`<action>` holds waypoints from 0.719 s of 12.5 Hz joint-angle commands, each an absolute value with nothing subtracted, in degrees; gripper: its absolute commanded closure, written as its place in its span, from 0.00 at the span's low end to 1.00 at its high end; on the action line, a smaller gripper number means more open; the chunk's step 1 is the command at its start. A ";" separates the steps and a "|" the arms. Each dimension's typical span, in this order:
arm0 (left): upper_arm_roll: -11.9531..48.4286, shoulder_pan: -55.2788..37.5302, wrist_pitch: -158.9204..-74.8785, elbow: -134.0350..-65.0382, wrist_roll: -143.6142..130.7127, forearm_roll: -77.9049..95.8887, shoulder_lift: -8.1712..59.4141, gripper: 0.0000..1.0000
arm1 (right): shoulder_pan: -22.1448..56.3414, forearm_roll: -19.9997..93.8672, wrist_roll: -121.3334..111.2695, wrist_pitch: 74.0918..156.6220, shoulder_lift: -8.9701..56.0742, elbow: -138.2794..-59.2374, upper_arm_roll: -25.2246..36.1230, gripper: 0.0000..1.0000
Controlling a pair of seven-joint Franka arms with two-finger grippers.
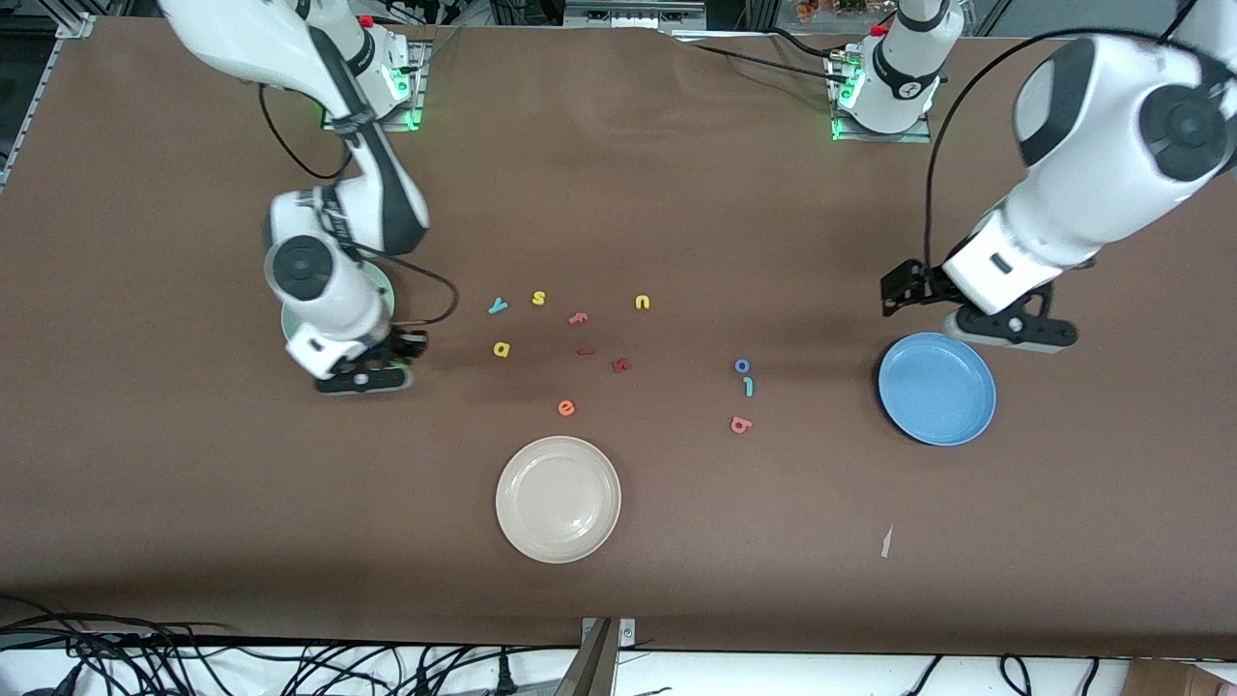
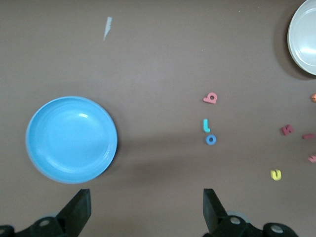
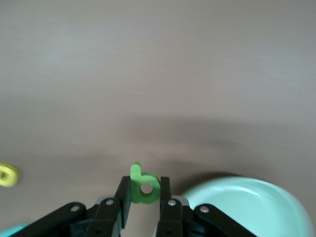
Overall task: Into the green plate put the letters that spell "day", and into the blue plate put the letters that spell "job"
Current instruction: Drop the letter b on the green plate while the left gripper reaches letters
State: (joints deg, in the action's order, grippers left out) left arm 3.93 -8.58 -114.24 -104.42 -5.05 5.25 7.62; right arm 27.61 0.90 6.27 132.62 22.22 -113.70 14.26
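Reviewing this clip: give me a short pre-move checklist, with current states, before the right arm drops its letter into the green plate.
1. Right gripper shut on green d: ok.
2. Green plate beside that gripper, reachable: ok.
3. Gripper directly above the plate: not ok, it sits beside the rim.
4. Yellow a and cyan y lying on the table, free to pick: ok.
5. Left gripper open, moving above the table beside the blue plate: ok.

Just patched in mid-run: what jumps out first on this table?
The right gripper is shut on the green "d", beside the green plate at the right arm's end of the table. A scatter of foam letters lies mid-table, with the cream plate nearer the front camera. The left gripper is moving, open, beside the blue plate, which holds nothing.
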 commanded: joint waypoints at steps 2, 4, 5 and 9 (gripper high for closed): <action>3.69 -12.38 -122.95 -107.23 -5.01 6.42 12.99 0.00 | 27.77 0.70 -2.79 135.32 15.13 -126.78 19.85 0.92; 3.69 -13.09 -123.57 -107.05 -4.92 6.42 15.54 0.00 | 27.77 0.70 -3.34 143.59 13.28 -135.06 20.82 0.89; 3.60 -13.79 -123.66 -106.79 -4.83 6.24 17.73 0.00 | 27.69 0.70 -3.34 143.61 13.53 -135.17 21.00 0.73; 3.60 -16.33 -129.53 -106.52 -4.66 6.42 23.81 0.00 | 28.04 0.70 -2.37 142.31 13.36 -132.82 20.57 0.00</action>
State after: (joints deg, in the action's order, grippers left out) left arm 4.07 -14.35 -127.29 -107.77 -5.18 5.25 21.38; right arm 27.50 0.91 -2.51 143.64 15.74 -133.30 20.60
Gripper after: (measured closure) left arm 0.000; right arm 0.454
